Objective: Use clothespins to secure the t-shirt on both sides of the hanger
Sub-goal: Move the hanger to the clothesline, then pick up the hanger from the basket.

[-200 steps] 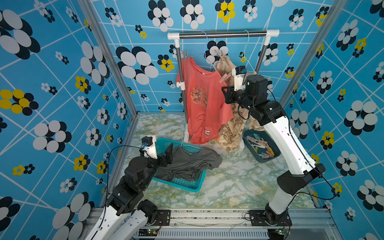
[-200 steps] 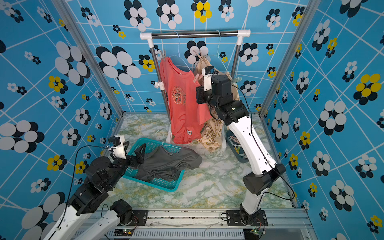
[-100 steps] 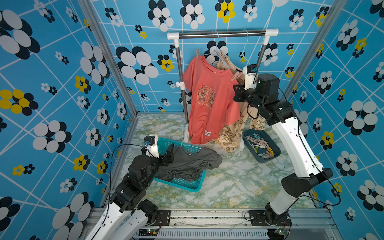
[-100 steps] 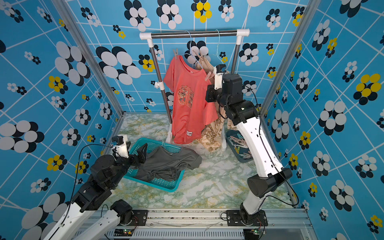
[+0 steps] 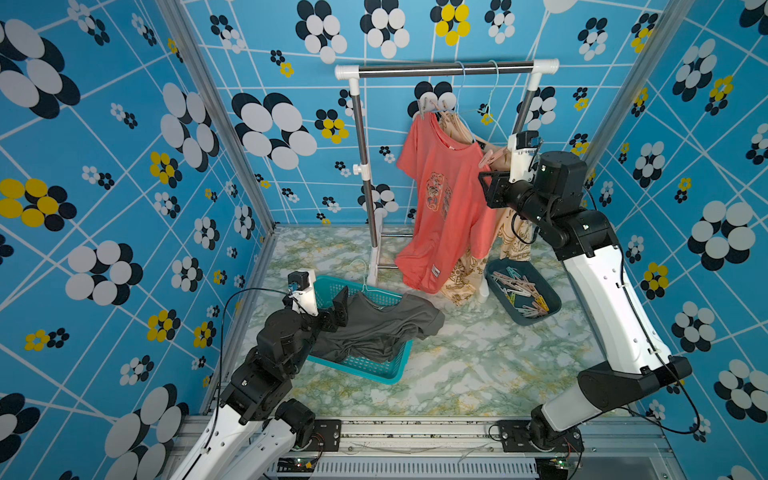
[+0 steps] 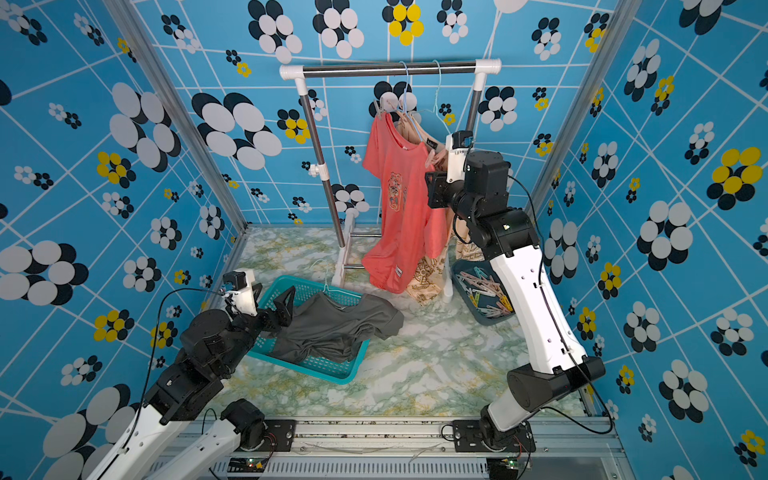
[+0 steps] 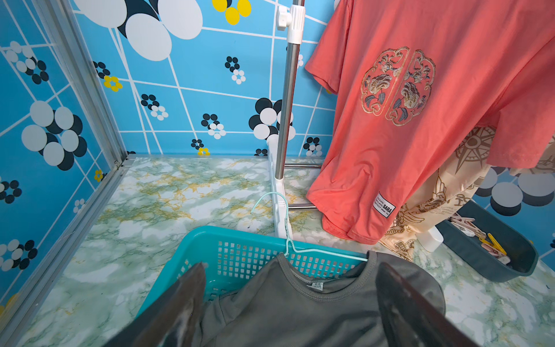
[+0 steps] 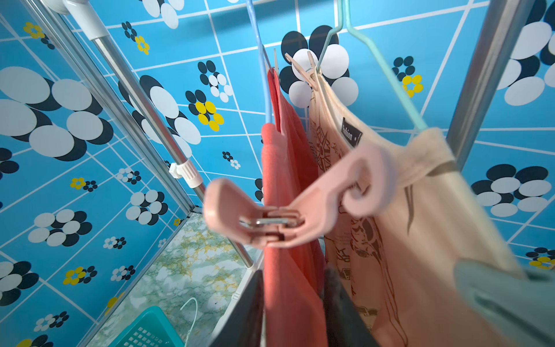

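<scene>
The coral t-shirt hangs from a blue hanger on the rack. A pink clothespin is clipped at the shoulder nearest my right gripper. That gripper is open just below the pin, with coral fabric hanging between its fingers. Another clothespin stands on the far shoulder. My left gripper is open over a grey t-shirt, with nothing held. Several loose clothespins lie in a dark tray.
A beige printed shirt hangs on a mint hanger behind the coral one, with a mint clothespin on it. The grey t-shirt, on a mint hanger, lies in a teal basket. The rack's bar spans the back.
My right gripper has opened and let go of the pink clothespin, which stays clipped on the coral shirt. Arm and shirt swung right over the last second. The left arm barely moved.
</scene>
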